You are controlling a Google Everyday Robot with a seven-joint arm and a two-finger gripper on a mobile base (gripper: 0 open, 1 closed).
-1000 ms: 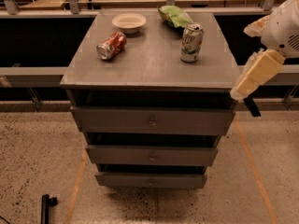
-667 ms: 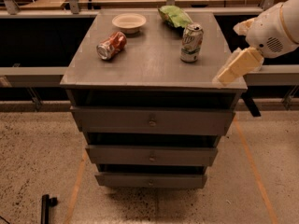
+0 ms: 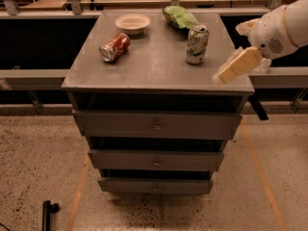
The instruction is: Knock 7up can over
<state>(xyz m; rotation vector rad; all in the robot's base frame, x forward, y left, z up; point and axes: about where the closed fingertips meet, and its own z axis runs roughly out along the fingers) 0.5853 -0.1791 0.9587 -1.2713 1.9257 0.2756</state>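
The 7up can [image 3: 197,44], silver-white with green markings, stands upright on the right part of the grey cabinet top [image 3: 154,66]. My gripper [image 3: 231,71] comes in from the right on a white arm and hovers over the top's front right corner. It is to the right of the can and nearer to me, apart from it. Its cream-coloured finger [image 3: 238,65] points down and to the left.
A red and silver can [image 3: 114,47] lies on its side at the left. A white bowl [image 3: 132,23] sits at the back, with a green snack bag [image 3: 179,17] right behind the 7up can. The cabinet has three drawers [image 3: 156,125] below.
My gripper has moved left, from beside the cabinet's right edge to over its front right corner, closer to the 7up can. The can has not moved.
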